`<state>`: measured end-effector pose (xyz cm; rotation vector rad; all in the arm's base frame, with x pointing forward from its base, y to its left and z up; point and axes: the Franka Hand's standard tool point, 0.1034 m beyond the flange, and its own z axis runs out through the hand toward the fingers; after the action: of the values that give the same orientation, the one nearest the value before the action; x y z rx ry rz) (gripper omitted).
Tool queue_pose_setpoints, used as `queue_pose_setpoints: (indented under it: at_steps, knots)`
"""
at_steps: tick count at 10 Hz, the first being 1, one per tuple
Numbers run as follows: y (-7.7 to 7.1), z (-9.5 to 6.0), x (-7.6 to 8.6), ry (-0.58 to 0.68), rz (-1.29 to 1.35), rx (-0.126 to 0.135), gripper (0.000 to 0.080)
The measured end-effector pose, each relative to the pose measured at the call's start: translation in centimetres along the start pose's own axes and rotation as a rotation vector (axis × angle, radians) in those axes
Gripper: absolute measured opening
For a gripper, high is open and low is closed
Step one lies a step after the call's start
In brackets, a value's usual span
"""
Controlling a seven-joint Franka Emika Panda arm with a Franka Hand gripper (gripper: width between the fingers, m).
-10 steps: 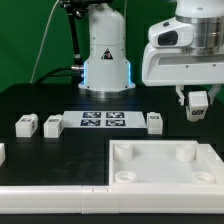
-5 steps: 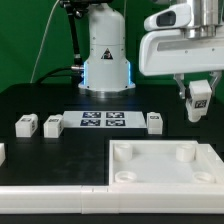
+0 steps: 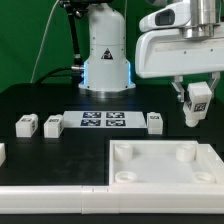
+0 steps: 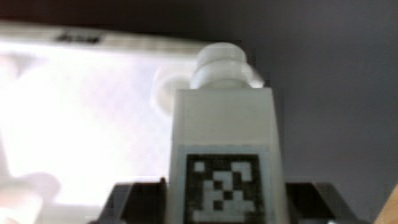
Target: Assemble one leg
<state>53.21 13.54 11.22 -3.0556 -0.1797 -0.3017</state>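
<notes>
Our black bench [image 3: 40, 100] stands before a green backdrop [image 3: 25, 40]. We count five legs: four loose legs [image 3: 26, 125] resting on the bench, and one leg [image 3: 198, 110] at the exterior view's right, clamped in the pincer [image 3: 198, 102]. There is one panel [image 3: 160, 168] and one marker board [image 3: 103, 121].

**Leg in the gripper, over the panel's edge**

The gripper [image 4: 222, 203] clamps the white leg [image 4: 226, 125], its dark jaws pressed against opposite sides of the post at the end nearest the camera. A black-and-white marker tag [image 4: 222, 185] faces the lens there. The leg's far end narrows to a rounded peg [image 4: 221, 66]. Behind it, blurred, lie the bright white panel [image 4: 80, 100] and the dark table [image 4: 338, 70].
</notes>
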Motion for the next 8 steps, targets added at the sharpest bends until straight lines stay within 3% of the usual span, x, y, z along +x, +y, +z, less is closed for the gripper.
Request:
queue_pose_setpoints:
  at_steps: [3, 7, 8]
  knots:
    - [0.4, 0.5, 3.9, 0.052, -0.039, 0.001, 0.0291]
    - [0.4, 0.7, 3.8, 0.078, -0.036, 0.005, 0.0291]
    - [0.3, 0.4, 4.5, 0.161, -0.036, 0.01, 0.0291]
